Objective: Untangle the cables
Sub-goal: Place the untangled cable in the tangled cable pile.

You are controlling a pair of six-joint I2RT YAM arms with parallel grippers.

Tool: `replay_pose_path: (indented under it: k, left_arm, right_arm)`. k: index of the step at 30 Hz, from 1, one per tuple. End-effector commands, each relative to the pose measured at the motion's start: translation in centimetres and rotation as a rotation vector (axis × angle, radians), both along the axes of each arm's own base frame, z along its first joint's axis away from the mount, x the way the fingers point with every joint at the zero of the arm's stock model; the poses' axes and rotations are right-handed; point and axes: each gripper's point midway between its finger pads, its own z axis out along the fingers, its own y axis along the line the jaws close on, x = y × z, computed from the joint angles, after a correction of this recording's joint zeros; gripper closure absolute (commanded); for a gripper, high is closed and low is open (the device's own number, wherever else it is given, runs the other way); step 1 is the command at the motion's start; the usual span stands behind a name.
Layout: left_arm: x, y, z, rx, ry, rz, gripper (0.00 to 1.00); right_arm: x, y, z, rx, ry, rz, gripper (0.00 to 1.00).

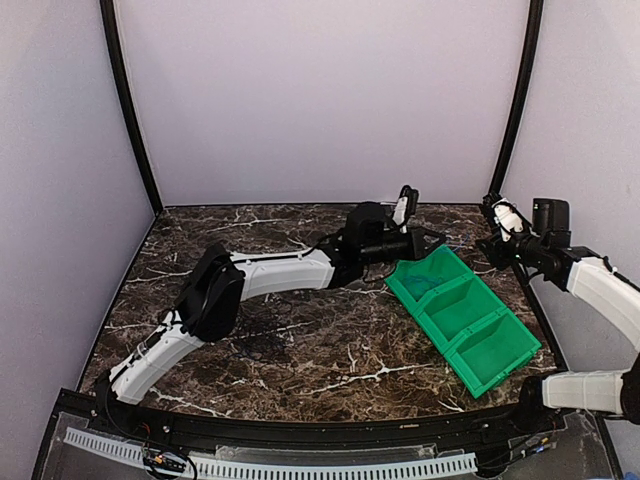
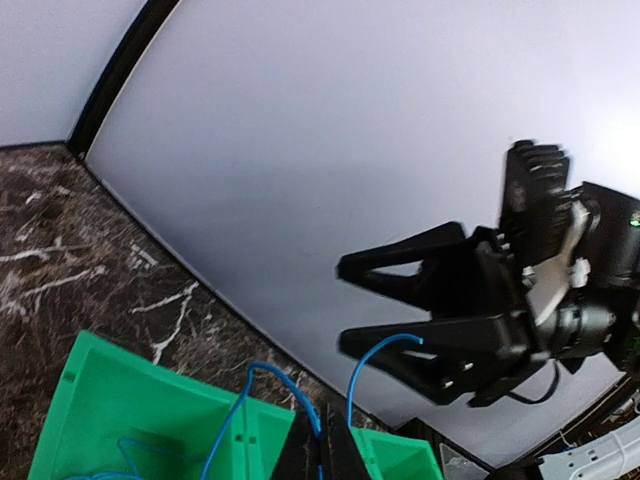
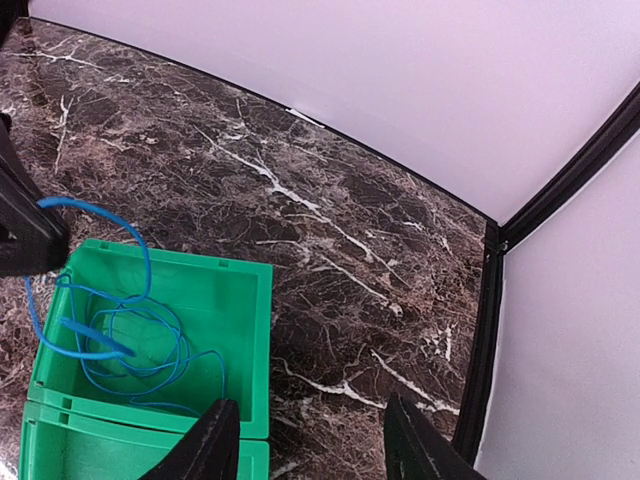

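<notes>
My left claw [image 2: 320,446] clenched on blue cable [image 3: 128,345], holding strand up off coil in green bin [image 3: 200,258] end pocket; right claw [image 3: 312,425] half open (ready for free end, I reckon).

No writing, label, brand, number or sign could be read in any view, neither on the green bin [image 1: 465,315] nor on the white arm casings [image 1: 285,270].
</notes>
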Motion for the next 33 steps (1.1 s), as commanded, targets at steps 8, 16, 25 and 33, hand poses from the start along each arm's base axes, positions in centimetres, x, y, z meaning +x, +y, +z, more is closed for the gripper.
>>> replay_pose_path:
  k: [8, 16, 25, 33]
  left_arm:
    - [2.3, 1.3, -5.7, 0.190, 0.087, 0.152, 1.00]
    - [2.2, 1.7, -7.9, 0.294, 0.075, 0.179, 0.97]
    - [2.1, 1.8, -7.7, 0.316, 0.059, 0.191, 0.88]
    - [1.5, 3.3, -6.5, 0.407, 0.038, 0.194, 0.78]
  right_arm:
    - [0.5, -0.1, 0.6, 0.009, -0.031, -0.007, 0.49]
    - [0.4, 0.0, 0.5, 0.010, -0.027, 0.000, 0.49]
    - [0.3, 0.0, 0.6, 0.011, -0.030, 0.002, 0.49]
    - [0.2, 0.1, 0.6, 0.008, -0.029, 0.011, 0.49]
